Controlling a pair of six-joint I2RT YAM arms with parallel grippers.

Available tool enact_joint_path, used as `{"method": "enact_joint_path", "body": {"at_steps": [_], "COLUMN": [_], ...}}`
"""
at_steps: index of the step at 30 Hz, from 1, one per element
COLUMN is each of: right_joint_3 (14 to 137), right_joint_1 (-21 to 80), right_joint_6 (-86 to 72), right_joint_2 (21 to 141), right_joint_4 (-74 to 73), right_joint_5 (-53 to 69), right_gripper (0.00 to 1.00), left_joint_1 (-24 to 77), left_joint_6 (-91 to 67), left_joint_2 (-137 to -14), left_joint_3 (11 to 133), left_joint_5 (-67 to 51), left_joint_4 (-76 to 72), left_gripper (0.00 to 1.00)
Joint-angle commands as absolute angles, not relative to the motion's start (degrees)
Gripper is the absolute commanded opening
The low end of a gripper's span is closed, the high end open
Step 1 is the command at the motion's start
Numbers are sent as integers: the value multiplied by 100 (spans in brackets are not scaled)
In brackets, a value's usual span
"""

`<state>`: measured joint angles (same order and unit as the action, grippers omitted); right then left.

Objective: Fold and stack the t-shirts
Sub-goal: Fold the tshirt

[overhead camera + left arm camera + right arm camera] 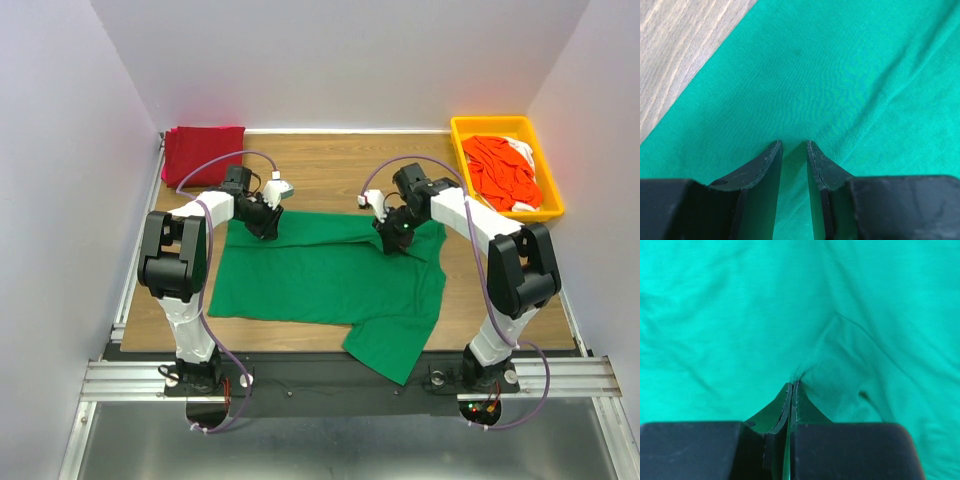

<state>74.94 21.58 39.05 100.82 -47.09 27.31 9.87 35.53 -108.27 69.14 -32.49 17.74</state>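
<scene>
Green t-shirt (330,280) lies spread flat on the middle of the table (330,160). Right gripper (791,384): jaws pressed together, pinching a raised fold of the shirt at its far edge. Left gripper (794,144): jaws slightly apart, tips down on the shirt near its far left corner, with flat cloth showing between them and no fold seen in their grasp.
</scene>
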Motion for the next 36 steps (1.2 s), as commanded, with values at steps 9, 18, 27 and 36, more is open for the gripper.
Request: {"method": "enact_joint_path", "body": {"at_steps": [9,18,27,36], "right_joint_3": [8014,8805,9036,8947], "right_joint_1": [2347,925,62,-149], "right_joint_6": [3393,3050,2497,2171], "right_joint_2": [10151,10546,11452,11856], "right_joint_4": [-6020,-5636,-4757,-4201], "right_joint_5": [4429,3921,2375,1907], "right_gripper": [54,41,34,33], "left_joint_1": [967,1002,2486,4392], "left_joint_6": [3674,4069,3051,1759], "left_joint_2": [-10969,-10250,-9729,-10887], "left_joint_3": [7031,7145,7435,8444], "left_joint_5": [-3111,-3892,-3220,-1847], "left_joint_4": [2135,2452,1487,387], "left_gripper": [38,38,41,41]}}
